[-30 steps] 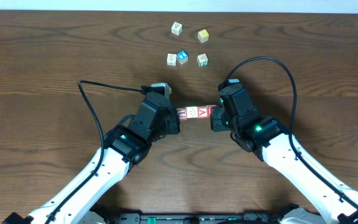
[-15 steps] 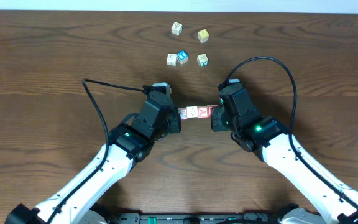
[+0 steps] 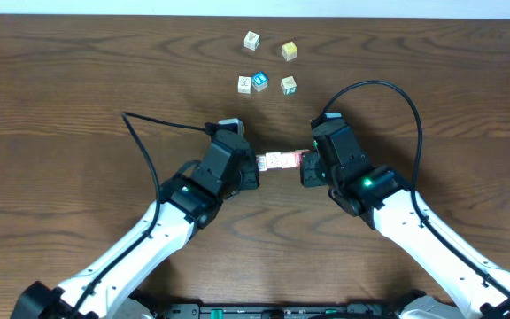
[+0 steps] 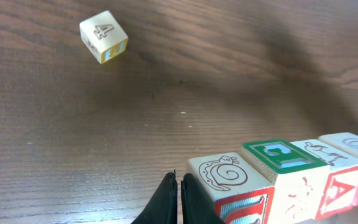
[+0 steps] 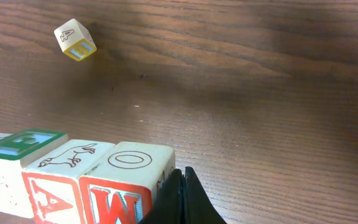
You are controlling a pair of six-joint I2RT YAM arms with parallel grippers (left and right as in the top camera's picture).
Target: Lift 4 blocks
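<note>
Several blocks stand in one tight row (image 3: 279, 160) between my two grippers. In the left wrist view the row starts with a snail-topped block with a red letter face (image 4: 229, 182). After it come a green-topped block (image 4: 277, 157) and two pale-topped ones (image 4: 319, 154). From the right wrist I see the O-topped block with a red W (image 5: 132, 168) at the near end. My left gripper (image 3: 254, 168) (image 4: 180, 198) is shut, its side against the row's left end. My right gripper (image 3: 305, 165) (image 5: 182, 198) is shut against the right end. Whether the row touches the table I cannot tell.
Several loose cubes lie at the far side of the wooden table: a cream one (image 3: 251, 40), a yellow one (image 3: 289, 50), a pale one (image 3: 244, 83), a blue-faced one (image 3: 260, 81) and a green-marked one (image 3: 289, 84). A cube marked 4 (image 4: 104, 36) (image 5: 74, 39) shows in both wrist views.
The left arm has swung slightly toward the row. The row now looks shorter and paler from above, its red letters less visible. The right arm has barely moved.
</note>
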